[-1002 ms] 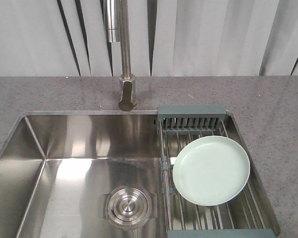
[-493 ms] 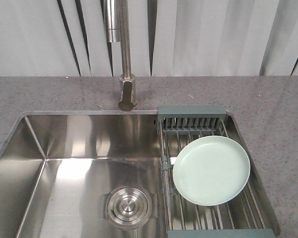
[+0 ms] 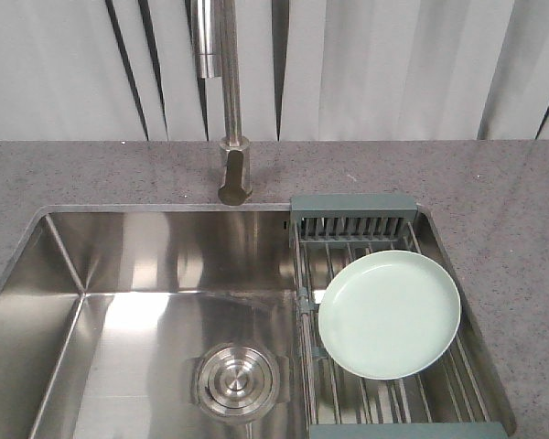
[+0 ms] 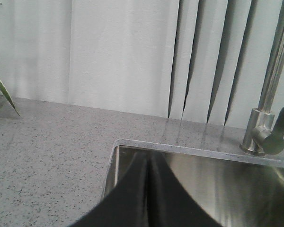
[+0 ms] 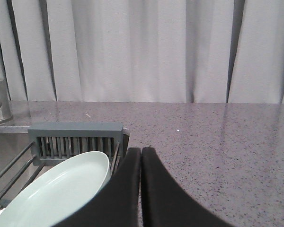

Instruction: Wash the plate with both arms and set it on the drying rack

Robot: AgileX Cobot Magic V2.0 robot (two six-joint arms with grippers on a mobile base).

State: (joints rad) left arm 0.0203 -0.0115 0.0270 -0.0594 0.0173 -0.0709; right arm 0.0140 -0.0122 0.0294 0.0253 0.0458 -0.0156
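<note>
The pale mint-green plate (image 3: 390, 314) lies on the drying rack (image 3: 352, 207), which spans the right end of the sink; in the right wrist view the plate (image 5: 52, 194) sits low at the left before the rack's slotted end (image 5: 75, 137). No arm shows in the front view. My left gripper (image 4: 149, 158) is shut with nothing in it, nearer the front than the sink's back left corner. My right gripper (image 5: 141, 152) is shut and empty, just right of the plate's rim, over the rack's edge and the counter.
The steel sink (image 3: 146, 265) has a round drain (image 3: 238, 380) in its floor. A tall tap (image 3: 231, 137) stands behind it, also seen as the tap (image 4: 270, 127) at the right of the left wrist view. Speckled grey counter (image 3: 503, 210) surrounds the sink. A leaf (image 4: 2, 92) pokes in far left.
</note>
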